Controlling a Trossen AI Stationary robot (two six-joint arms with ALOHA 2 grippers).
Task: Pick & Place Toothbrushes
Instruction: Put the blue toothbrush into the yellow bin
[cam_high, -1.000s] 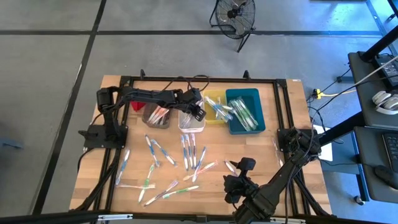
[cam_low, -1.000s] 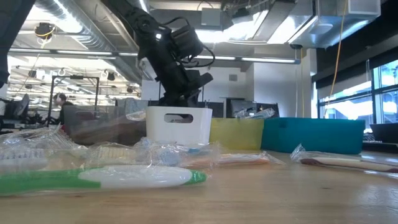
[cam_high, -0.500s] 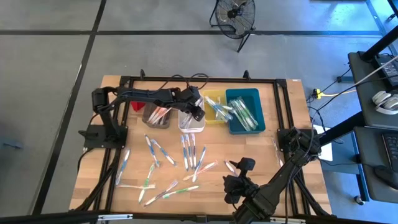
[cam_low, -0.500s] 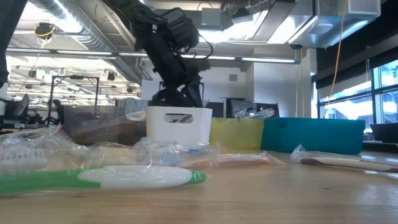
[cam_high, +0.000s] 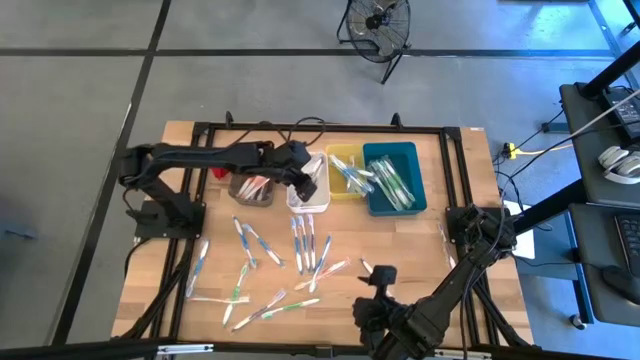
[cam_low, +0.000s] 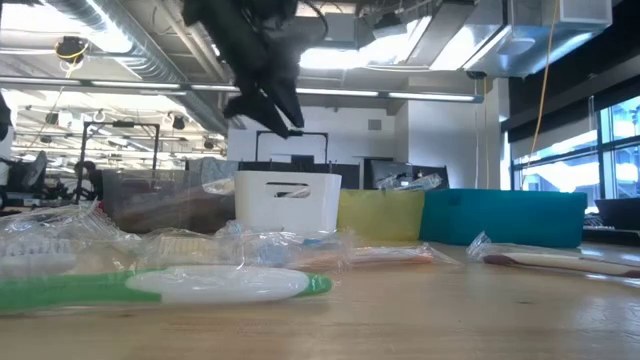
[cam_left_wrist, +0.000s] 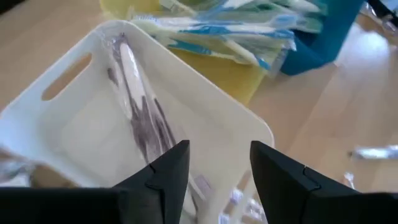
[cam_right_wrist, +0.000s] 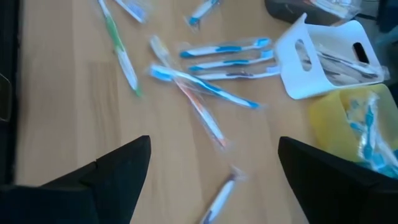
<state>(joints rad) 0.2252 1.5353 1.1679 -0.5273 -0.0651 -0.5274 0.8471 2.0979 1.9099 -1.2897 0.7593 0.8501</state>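
Nearest you, at the tabletop's near edge toward its right corner, your right hand (cam_high: 372, 300) waits with its fingers spread wide and nothing between them. From its wrist view the loose toothbrushes (cam_right_wrist: 214, 62) lie ahead of it on bare wood, most of them in clear wrappers.

In the high view those toothbrushes (cam_high: 268, 258) are scattered across the middle and near-left part of the tabletop. Several lie side by side with their long axes running near to far; others toward the near edge lie slanted or almost crosswise. The closest one to your right hand is the short piece just beyond and beside it, so that arm looks the better placed for the near-right strays, judging by how they lie.

Farther back, along the far edge, stands the row of bins. Your left hand (cam_high: 303, 182) hangs over the white bin (cam_high: 320, 203), fingers parted and holding nothing; its wrist view shows a wrapped toothbrush (cam_left_wrist: 134, 93) lying lengthwise inside that bin (cam_left_wrist: 205, 118). The yellow bin (cam_high: 344, 152) and the teal bin (cam_high: 404, 153) beside it already hold brushes.

For the left arm, the parallel group just nearward of the white bin is closest.
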